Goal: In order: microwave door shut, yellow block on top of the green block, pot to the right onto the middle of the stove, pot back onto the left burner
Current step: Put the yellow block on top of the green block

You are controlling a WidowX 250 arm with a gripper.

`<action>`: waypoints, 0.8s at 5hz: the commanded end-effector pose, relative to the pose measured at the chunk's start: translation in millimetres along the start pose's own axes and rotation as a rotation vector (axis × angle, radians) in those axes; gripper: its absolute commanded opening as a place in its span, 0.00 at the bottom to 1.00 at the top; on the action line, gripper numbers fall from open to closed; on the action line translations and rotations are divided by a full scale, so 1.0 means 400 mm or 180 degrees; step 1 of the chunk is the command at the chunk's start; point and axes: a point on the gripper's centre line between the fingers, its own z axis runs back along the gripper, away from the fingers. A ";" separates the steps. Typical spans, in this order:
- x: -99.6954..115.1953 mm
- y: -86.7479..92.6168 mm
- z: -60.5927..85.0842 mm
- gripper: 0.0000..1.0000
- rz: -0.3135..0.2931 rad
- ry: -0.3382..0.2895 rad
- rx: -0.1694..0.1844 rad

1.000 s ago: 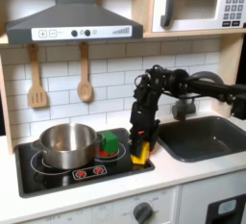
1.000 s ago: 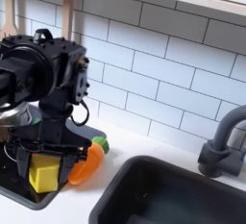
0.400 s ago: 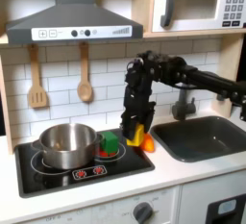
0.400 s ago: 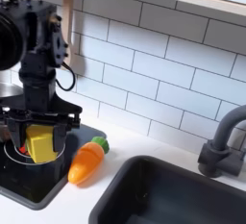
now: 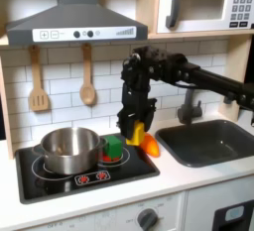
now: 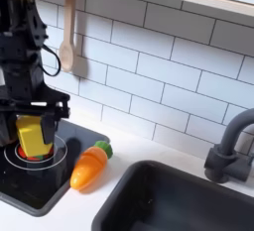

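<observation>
- The microwave door (image 5: 197,5) is seen shut, high at the first exterior view's right.
- The pot (image 5: 69,149) is set on the left burner of the stove (image 5: 84,178).
- The green block (image 5: 113,149) is placed just beside the pot.
- The yellow block (image 5: 134,134) is clamped in the gripper (image 5: 133,136), raised close beside the green block.

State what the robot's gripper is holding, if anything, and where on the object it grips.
The gripper holds the yellow block, its fingers clamping the block's two opposite sides.
</observation>
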 end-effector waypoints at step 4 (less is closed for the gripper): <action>0.098 0.048 -0.002 0.00 0.0045 -0.0185 0.0034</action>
